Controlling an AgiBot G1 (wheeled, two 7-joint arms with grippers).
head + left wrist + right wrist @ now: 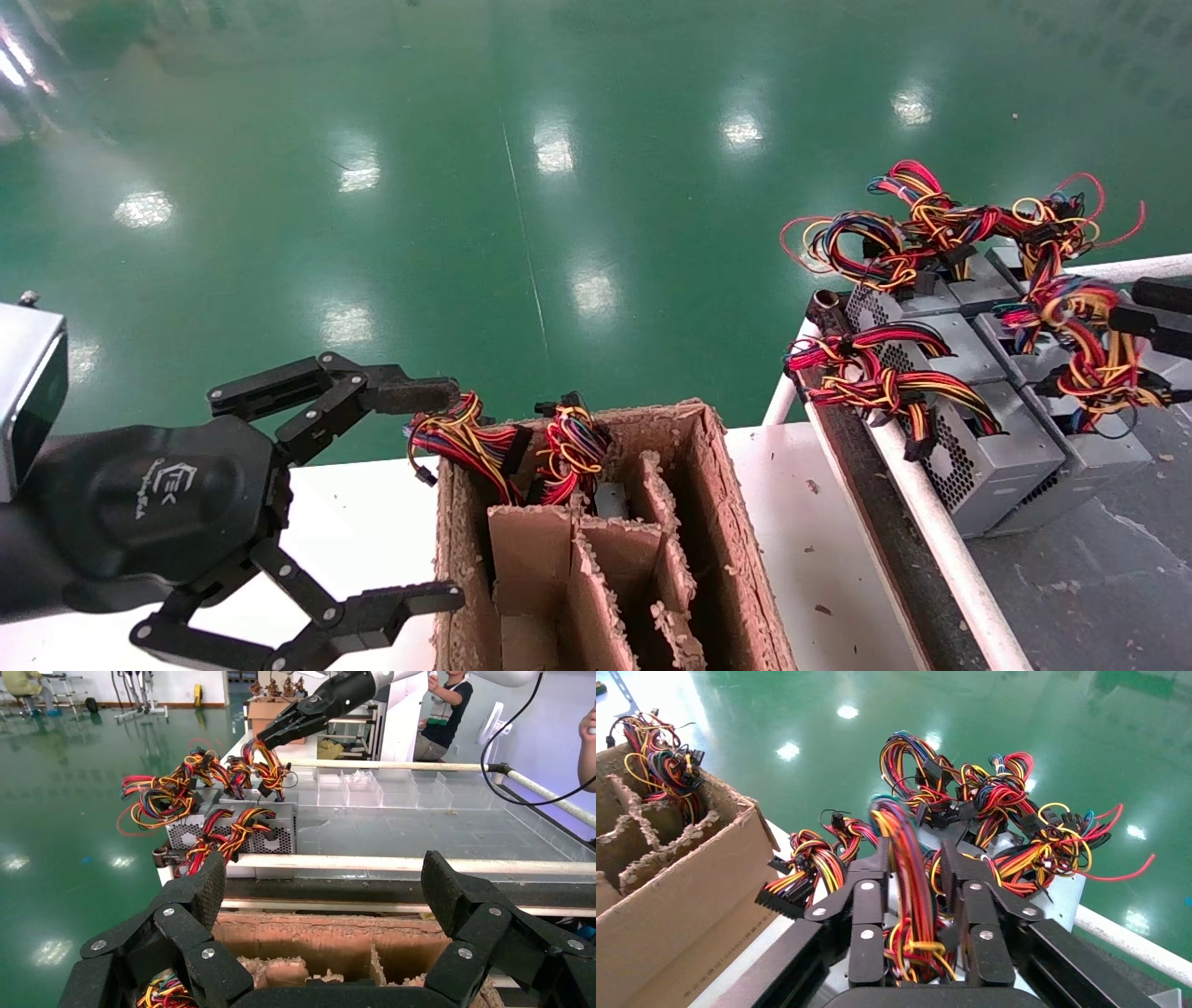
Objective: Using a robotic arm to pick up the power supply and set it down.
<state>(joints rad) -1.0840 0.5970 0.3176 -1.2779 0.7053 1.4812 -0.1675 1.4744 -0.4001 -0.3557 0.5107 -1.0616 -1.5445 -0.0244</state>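
Note:
Several grey power supplies [1001, 457] with red, yellow and black wires sit packed on the grey tray [1117, 578] at the right. My right gripper [1122, 306] reaches in from the right edge above them. In the right wrist view its fingers [914, 846] stand close on either side of one power supply's upright wire bundle [905, 881], opening to let it go. The same gripper [270, 738] shows far off in the left wrist view, touching the wires. My left gripper [456, 489] hangs wide open and empty beside the cardboard box [736, 522]; its fingertips [323, 874] frame the box's compartments.
The divided cardboard box [330, 931] holds wire bundles [466, 443] at its far end. A white rail [922, 503] borders the tray. Clear plastic bins [379, 790] lie beyond, and a person [450, 706] stands behind. Green floor lies past the table.

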